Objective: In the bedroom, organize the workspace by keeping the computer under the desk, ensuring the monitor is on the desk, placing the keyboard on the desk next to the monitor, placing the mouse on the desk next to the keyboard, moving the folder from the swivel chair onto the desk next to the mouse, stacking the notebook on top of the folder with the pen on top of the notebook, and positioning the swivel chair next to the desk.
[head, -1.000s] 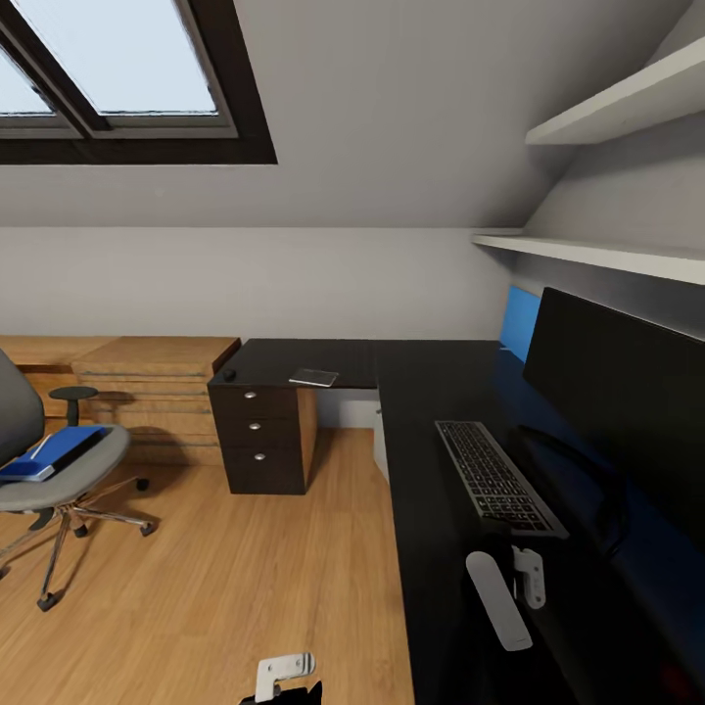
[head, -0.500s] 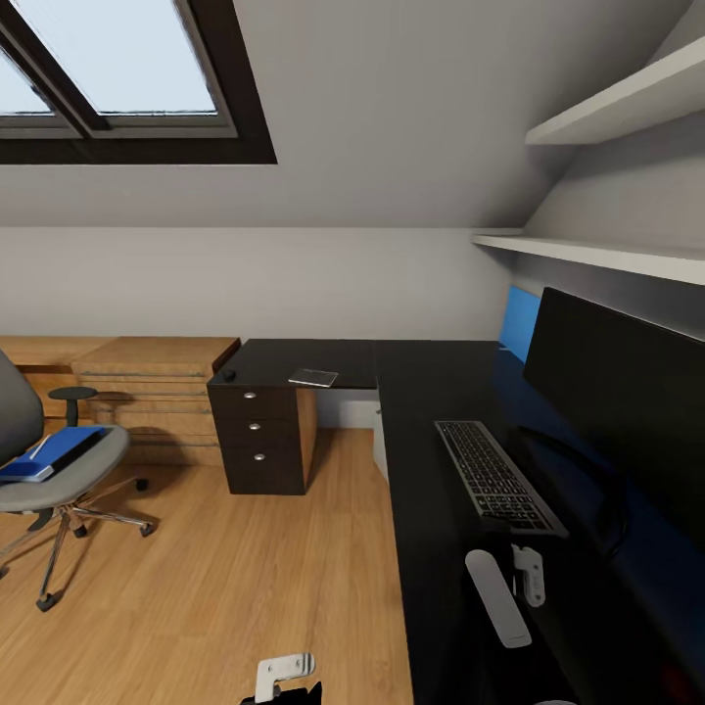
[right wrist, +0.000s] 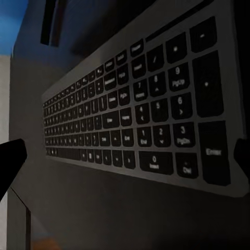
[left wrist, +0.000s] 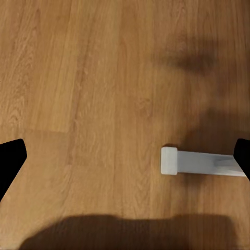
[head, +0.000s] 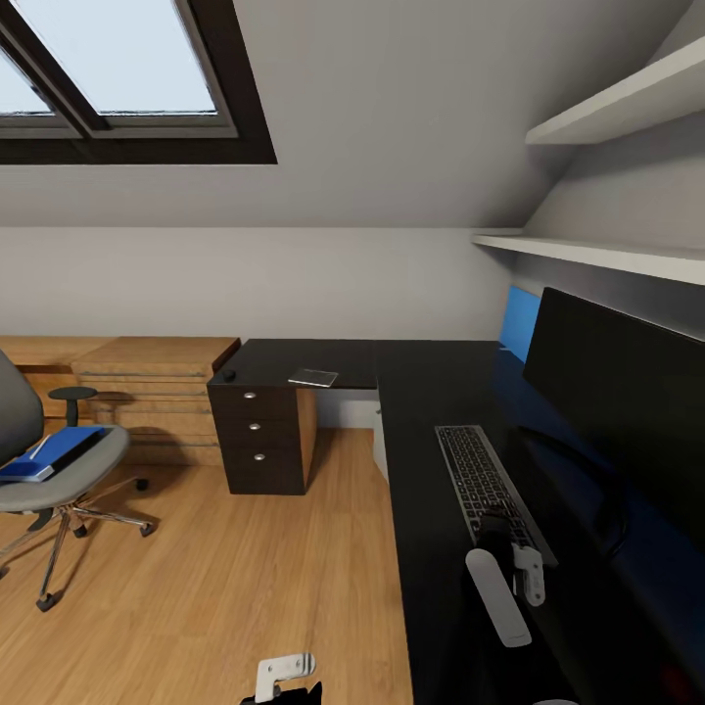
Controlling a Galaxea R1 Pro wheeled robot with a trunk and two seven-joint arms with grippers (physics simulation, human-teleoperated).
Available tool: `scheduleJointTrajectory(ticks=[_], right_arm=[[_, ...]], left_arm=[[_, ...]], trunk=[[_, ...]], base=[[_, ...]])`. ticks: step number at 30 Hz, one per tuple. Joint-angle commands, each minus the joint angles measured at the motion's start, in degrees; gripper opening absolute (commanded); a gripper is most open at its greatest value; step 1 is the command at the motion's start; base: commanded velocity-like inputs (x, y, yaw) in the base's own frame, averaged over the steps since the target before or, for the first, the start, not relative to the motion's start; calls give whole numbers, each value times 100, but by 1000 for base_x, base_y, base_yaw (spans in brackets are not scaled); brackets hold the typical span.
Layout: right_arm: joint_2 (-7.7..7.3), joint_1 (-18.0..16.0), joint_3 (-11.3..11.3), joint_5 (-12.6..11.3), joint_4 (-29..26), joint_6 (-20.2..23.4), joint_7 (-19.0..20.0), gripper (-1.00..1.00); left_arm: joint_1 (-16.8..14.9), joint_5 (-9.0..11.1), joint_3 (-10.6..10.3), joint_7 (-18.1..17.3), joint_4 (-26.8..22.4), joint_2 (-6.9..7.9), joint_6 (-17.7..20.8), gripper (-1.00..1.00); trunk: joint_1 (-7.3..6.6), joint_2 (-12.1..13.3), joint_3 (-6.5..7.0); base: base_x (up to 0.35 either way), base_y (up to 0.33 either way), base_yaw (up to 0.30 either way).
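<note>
While the right arm works at the keyboard, status largest to smallest:

1. desk (head: 431, 392): black L-shape along the right wall. Surface is dark, so dark items on it are easy to misjudge.
2. monitor (head: 627, 392): upright on the desk by the wall, behind the keyboard. Risk: a high or wide arm swing here could clip the screen and tip it.
3. swivel chair (head: 39, 470): out on the floor, well apart from the desk, not yet positioned. On castors, so a push off-centre would likely spin it, not roll it.
4. folder (head: 54, 452): blue, lying on the chair seat with something pale and slim on top, too small to identify. Moving the chair first could slide it off.
5. keyboard (head: 490, 480): flat on the desk in front of the monitor, slightly skewed. Near end runs under the right gripper (head: 519, 548); the right wrist view has the numpad end close between wide-set jaws. I can't tell if there's contact. Closing off-centre could pivot it toward the desk edge.
6. notebook (head: 313, 377): on the far wing above the drawer block.
7. mouse (head: 229, 374): small, dark, near that wing's outer corner. A nudge could drop it.
8. left gripper (head: 284, 676): low over the wood floor, jaws wide, holding nothing.
</note>
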Motion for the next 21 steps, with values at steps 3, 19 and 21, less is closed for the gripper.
scheduleJointTrajectory(ticks=[3, 19, 21], right_arm=[[3, -3, -5, -40, -5, -26, 6, 100], [3, -3, -13, -28, -43, -40, 12, 100], [3, -3, -13, -26, -65, -41, 13, 100]], left_arm=[[1, 60, -8, 48, -12, 1, 16, 100], [-1, 86, 1, 40, -12, 2, 22, 100], [0, 86, 1, 40, -12, 2, 23, 100]], trunk=[[0, -3, -5], [0, -3, -5], [0, -3, -5]], base=[[0, 0, 0], [-258, 0, 0], [-332, 0, 0]])
